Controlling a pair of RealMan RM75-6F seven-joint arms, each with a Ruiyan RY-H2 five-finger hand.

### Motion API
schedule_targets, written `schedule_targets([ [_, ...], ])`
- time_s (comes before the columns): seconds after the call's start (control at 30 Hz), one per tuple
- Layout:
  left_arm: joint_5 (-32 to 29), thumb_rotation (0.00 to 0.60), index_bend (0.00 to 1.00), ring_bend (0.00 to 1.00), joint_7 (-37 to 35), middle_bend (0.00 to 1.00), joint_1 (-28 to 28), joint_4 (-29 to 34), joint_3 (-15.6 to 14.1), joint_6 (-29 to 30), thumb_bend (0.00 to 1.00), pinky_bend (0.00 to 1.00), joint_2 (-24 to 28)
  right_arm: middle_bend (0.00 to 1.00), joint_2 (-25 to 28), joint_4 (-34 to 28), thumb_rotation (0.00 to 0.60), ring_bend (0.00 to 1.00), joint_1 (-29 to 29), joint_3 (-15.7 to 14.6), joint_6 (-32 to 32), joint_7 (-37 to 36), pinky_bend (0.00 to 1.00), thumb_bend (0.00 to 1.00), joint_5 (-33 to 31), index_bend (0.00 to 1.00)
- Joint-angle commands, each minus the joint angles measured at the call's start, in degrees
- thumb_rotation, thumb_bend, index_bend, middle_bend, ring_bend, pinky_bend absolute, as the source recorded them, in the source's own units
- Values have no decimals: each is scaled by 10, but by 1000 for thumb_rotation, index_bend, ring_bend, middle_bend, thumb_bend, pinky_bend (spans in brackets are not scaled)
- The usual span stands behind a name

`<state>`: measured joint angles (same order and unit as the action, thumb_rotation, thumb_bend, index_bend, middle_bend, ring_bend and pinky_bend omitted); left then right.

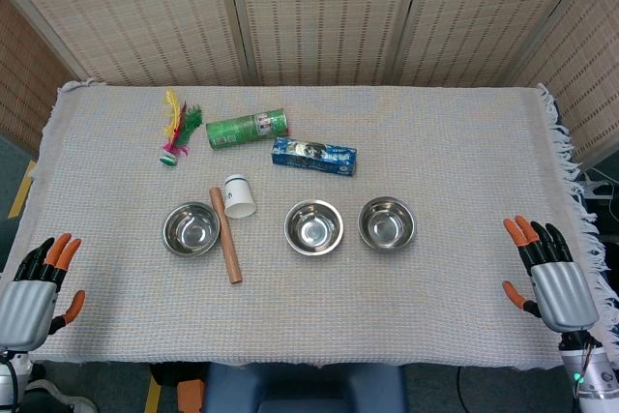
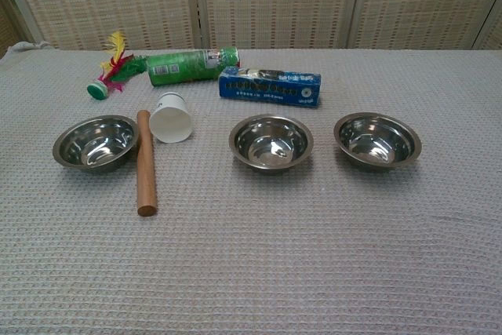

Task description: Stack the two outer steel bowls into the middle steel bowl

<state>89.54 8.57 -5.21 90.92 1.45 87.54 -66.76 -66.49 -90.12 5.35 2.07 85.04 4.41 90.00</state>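
Observation:
Three empty steel bowls stand in a row on the cloth-covered table. The left bowl (image 1: pixel 191 228) (image 2: pixel 96 143), the middle bowl (image 1: pixel 313 226) (image 2: pixel 271 142) and the right bowl (image 1: pixel 387 223) (image 2: pixel 377 140) stand apart from each other. My left hand (image 1: pixel 37 295) hovers at the table's front left corner, fingers spread and holding nothing. My right hand (image 1: pixel 547 278) hangs at the front right corner, also spread and holding nothing. Both hands are far from the bowls and show only in the head view.
A wooden rod (image 1: pixel 225 235) (image 2: pixel 145 162) lies beside the left bowl's right rim. A white paper cup (image 1: pixel 239 195) (image 2: pixel 171 118) lies on its side to the right of the rod's back end. Further back are a green can (image 1: pixel 247 129), a blue box (image 1: pixel 313 156) and a feathered shuttlecock (image 1: pixel 177 131).

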Motion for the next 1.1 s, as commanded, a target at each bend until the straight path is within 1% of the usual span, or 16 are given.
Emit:
schedule_targets([
  [0.03,-4,600,0,0,0,1,-1,2,0,-4,392,133,-3,0,1,-2,600,0,-1,1,1,1,0,177,-3,0],
  [0.13,0,600,0,0,-7,1,-9,-3,1,-13,391,133,-15,0,2,-1,600,0,0,3,-1,0,0,177,-8,0],
  [0.2,0,600,5,0,-7,1,-19,-16,1,-30,392,134,-32,0,3,-1,600,0,-1,3,0,-2,0,177,-9,0],
  [0.33,-19,600,72,0,9,0,-49,-42,9,-81,392,177,-73,0,4,1,600,0,0,5,-2,-3,0,177,-12,0],
  [0.37,-21,600,85,0,10,0,-62,-57,13,-99,392,183,-94,0,5,2,600,0,1,4,-7,-5,0,177,-15,0],
  [0.43,-24,600,101,0,18,0,-79,-87,18,-118,393,189,-124,0,7,2,600,0,3,5,-14,-7,0,177,-21,0],
  [0.53,-28,600,137,0,56,0,-103,-163,30,-132,394,231,-190,0,9,3,600,0,6,7,-24,-8,0,177,-31,0],
  [0.6,-30,600,146,0,62,0,-116,-207,36,-139,396,241,-223,0,11,2,600,0,5,8,-27,-6,0,177,-37,0],
  [0.73,-30,600,152,0,60,0,-122,-233,38,-140,396,241,-241,0,14,-1,600,0,5,8,-30,-6,0,176,-40,0],
  [0.8,-35,600,167,0,49,0,-134,-275,41,-154,396,242,-268,0,18,-5,600,0,5,9,-33,-10,0,177,-46,0],
  [0.87,-42,600,182,0,29,0,-151,-321,42,-181,396,243,-298,0,21,-6,600,0,5,11,-39,-5,0,176,-59,0],
  [0.93,-35,600,195,0,22,0,-161,-361,41,-179,396,247,-320,0,24,-10,600,0,6,11,-49,0,0,177,-67,0],
  [1.0,-20,600,215,0,15,10,-170,-406,38,-164,396,256,-343,0,28,-15,600,0,8,10,-58,4,0,176,-73,0],
  [1.1,-10,600,269,2,-20,38,-181,-450,34,-158,395,270,-367,0,31,-19,600,0,10,10,-65,9,0,176,-79,0],
])
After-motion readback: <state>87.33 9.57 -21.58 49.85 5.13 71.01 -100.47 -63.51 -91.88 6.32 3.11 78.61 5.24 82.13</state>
